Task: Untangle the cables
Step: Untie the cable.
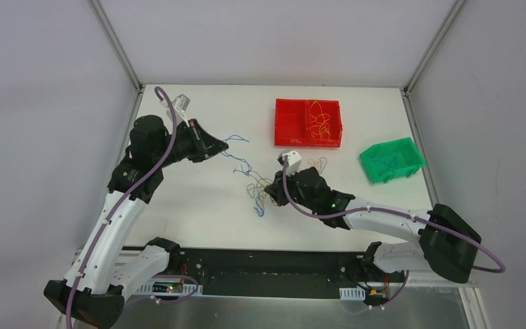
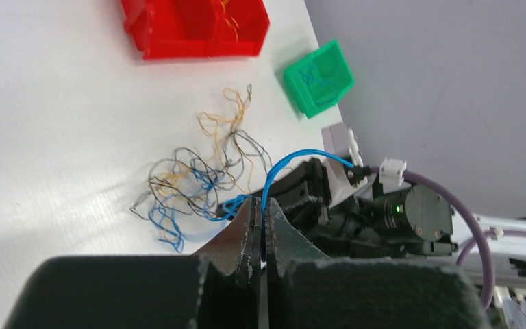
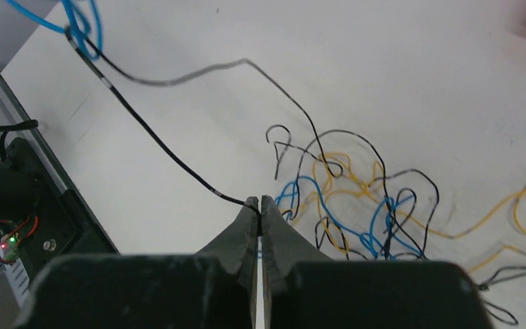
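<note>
Left tool was pressed together on a blue wire, which came out from between its tips and arched away toward the right arm. Right tool was likewise closed, its tips meeting on a black wire at the near edge of the clump.

The cables lay as a loose knot of blue, yellow and black strands on the desk, between the two arms and against the right tool. The left tool stood well apart from the knot, with blue strands trailing back toward it.

Judgement: one tool anchors the knot while the other draws a single strand clear. In the right wrist view the black wire ran up to a blue loop, so those two appeared to be wound together and may drag.

A red bin behind the knot held yellow strands. A green bin to its right held a blue one, which suggests the freed strands are sorted by colour.
</note>
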You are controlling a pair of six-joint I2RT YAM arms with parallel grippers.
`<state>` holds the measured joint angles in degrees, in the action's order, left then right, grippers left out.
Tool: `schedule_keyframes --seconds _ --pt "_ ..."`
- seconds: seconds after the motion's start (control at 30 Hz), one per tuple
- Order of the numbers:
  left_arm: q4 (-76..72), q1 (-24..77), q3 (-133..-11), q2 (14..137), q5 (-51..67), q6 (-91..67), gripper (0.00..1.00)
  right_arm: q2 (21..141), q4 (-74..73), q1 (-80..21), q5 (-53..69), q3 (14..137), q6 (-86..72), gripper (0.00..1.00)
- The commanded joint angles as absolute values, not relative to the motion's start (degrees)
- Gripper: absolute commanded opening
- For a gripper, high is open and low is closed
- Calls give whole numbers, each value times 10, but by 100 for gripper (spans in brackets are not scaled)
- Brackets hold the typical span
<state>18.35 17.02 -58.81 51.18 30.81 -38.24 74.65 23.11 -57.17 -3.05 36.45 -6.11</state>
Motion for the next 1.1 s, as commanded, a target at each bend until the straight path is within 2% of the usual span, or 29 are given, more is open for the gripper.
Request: schedule_keyframes --seconds 0.0,0.2,0.37,0.43,0.53,0.57,0.6,0.63,0.7,0.9,1.07 --pt "213 152 -664 526 239 -324 0 682 196 -572 -74 317 -104 0" --pt "275 147 -747 562 44 -271 0 625 127 -572 -130 289 -154 0" --pt "298 147 -750 552 -128 -250 0 564 58 -565 -223 270 -206 0" --pt "298 147 -741 544 -147 -249 0 538 47 -562 -227 260 -213 0" --pt "278 147 -738 548 -49 -255 0 517 39 -560 -201 258 -206 3" --pt "268 147 -738 555 4 -261 0 515 33 -561 -188 263 -202 13" --pt "256 147 -738 564 58 -268 0 514 28 -561 -177 269 -199 35" --pt "243 147 -737 573 112 -276 0 511 23 -561 -168 275 -197 51" --pt "222 148 -739 596 192 -296 0 503 13 -561 -164 289 -194 67" --pt "179 184 -739 659 217 -321 0 463 -85 -560 -259 345 -203 74" --pt "108 223 -754 728 187 -328 0 446 -283 -546 -524 417 -333 83"
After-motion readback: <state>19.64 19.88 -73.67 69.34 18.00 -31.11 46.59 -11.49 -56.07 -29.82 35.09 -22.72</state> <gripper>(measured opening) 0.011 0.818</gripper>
